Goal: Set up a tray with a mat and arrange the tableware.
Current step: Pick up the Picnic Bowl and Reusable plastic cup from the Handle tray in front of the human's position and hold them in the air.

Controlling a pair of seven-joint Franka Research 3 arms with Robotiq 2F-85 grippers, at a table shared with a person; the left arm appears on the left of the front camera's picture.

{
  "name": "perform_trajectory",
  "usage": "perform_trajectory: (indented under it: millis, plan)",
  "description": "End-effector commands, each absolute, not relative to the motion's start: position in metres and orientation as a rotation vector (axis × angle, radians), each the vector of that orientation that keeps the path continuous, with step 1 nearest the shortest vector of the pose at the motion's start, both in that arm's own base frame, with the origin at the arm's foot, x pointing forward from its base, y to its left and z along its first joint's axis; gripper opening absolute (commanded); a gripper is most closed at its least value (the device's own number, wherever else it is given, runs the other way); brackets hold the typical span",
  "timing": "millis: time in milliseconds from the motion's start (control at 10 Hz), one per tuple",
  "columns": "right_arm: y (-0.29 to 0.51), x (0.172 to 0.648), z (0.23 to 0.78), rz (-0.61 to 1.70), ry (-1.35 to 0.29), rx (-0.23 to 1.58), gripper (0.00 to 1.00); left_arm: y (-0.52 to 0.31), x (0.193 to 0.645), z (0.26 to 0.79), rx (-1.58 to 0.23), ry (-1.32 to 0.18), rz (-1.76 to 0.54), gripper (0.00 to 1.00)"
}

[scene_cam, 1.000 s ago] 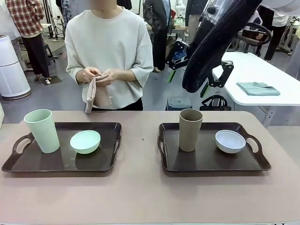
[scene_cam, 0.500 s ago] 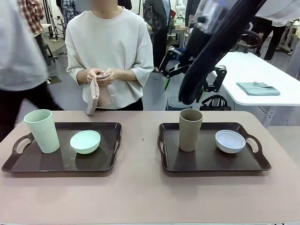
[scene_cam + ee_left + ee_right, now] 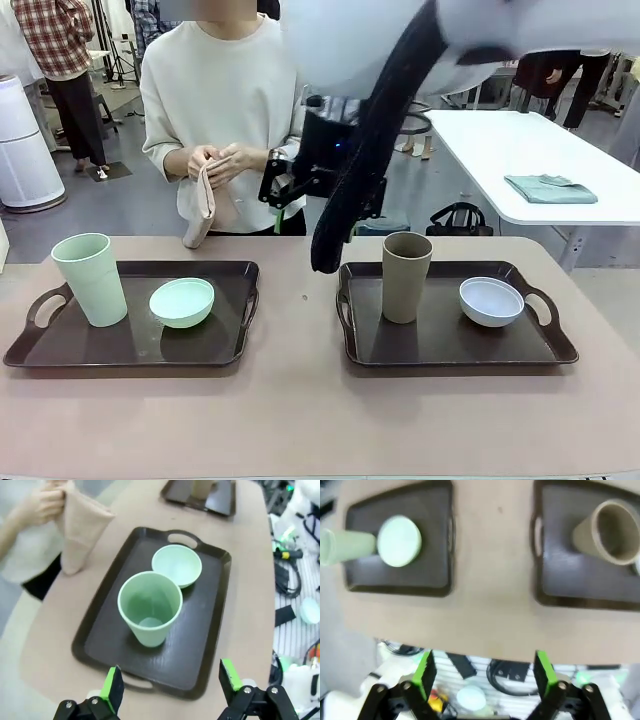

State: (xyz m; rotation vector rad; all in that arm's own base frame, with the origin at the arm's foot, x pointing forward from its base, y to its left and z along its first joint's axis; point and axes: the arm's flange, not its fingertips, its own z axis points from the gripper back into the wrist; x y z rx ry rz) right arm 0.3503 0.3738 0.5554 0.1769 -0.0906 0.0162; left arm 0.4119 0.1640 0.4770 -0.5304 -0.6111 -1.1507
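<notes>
Two trays (image 3: 248, 300) well apart, table (image 3: 298, 400) between

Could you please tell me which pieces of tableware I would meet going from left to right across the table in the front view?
pale green cup → pale green bowl → brown cup → white bowl
</notes>
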Motion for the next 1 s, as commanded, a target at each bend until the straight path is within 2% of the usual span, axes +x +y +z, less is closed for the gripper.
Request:
perform_trajectory:
  millis: [0,200,300,400,800,900]
  plan:
    - [0.404,0.389,0.548,-0.054,-0.1,0.186,1.0,0.163,0.433,0.467,-0.606,-0.612,-1.284,1.0]
    - [0.423,0.407,0.539,-0.058,-0.096,0.211,1.0,0.147,0.442,0.47,-0.6,-0.481,-1.372,1.0]
    - [0.409,0.403,0.547,-0.016,-0.091,0.258,1.0,0.145,0.441,0.478,-0.589,-0.465,-1.398,1.0]
    - [0.405,0.4,0.53,-0.04,-0.086,0.198,1.0,0.143,0.436,0.458,-0.613,-0.556,-1.322,1.0]
    - [0.41,0.407,0.533,-0.038,-0.081,0.218,1.0,0.143,0.436,0.458,-0.613,-0.556,-1.322,1.0]
    - [0.435,0.417,0.52,-0.04,-0.087,0.183,1.0,0.147,0.438,0.46,-0.619,-0.528,-1.326,1.0]
